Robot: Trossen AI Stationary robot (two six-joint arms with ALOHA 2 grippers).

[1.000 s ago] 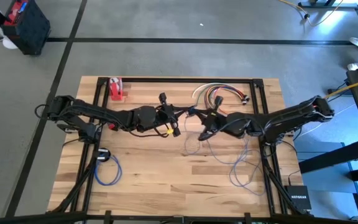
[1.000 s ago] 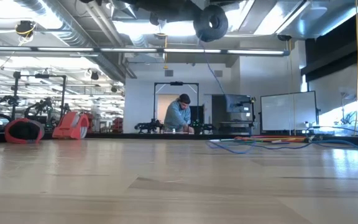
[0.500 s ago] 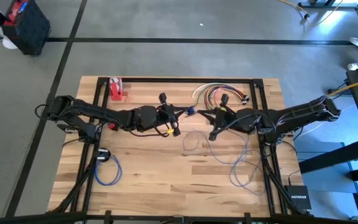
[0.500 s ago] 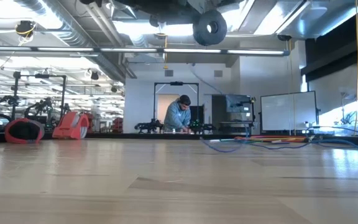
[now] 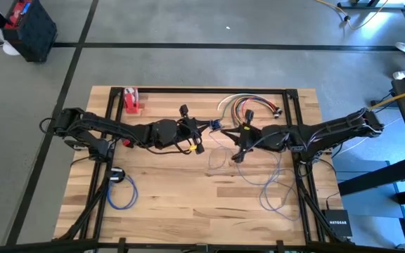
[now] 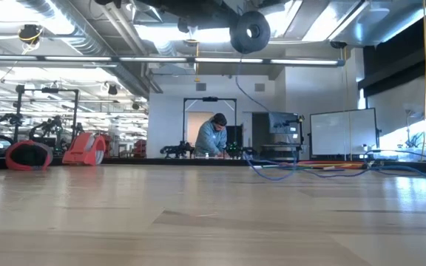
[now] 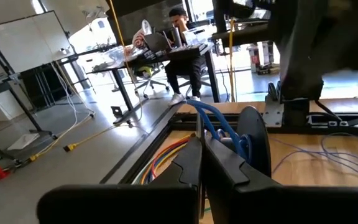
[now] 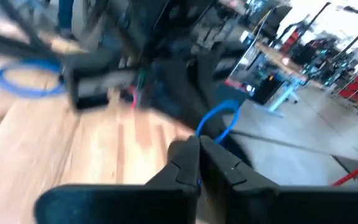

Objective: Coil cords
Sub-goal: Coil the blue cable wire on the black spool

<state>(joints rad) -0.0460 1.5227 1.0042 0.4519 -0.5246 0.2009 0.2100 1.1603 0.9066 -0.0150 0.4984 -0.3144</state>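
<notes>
A long blue cord point(image 5: 273, 184) lies in loose loops on the table's right half. Its upper part rises to the two grippers, which meet above the table's middle. My left gripper point(image 5: 204, 131) points level toward the right and is shut on the cord point(image 7: 219, 124). My right gripper point(image 5: 232, 136) faces it from the right and is shut on the same cord point(image 8: 219, 119). A black round disc point(image 7: 253, 140) stands just beyond my left fingertips. More cords point(image 5: 248, 105), red, orange and white, lie bundled at the far edge. My left gripper point(image 7: 201, 140) pinches the blue cord between its two fingers; a loop point(image 7: 211, 118) comes out just past the fingertips. The fingers lie level, coming from the table's left. The held part is clear of the table. My right gripper point(image 8: 199, 142) pinches the blue cord, and a bend of it point(image 8: 211, 127) arches out just past the fingertips. The fingers come from the table's right, slanting slightly down. The rest of the cord hangs slack down to the table.
A small coiled blue cord point(image 5: 133, 199) with a black piece point(image 5: 117, 175) lies near the left front. A red object point(image 5: 131, 100) stands at the far left, a black box point(image 5: 336, 223) at the right front corner. A person point(image 6: 213, 137) works far behind the table.
My right gripper has drawn back a little toward the table's right edge and tipped at the wrist, still on the blue cord. The stretch hanging from it now drops more steeply to the table. My left gripper has kept still.
</notes>
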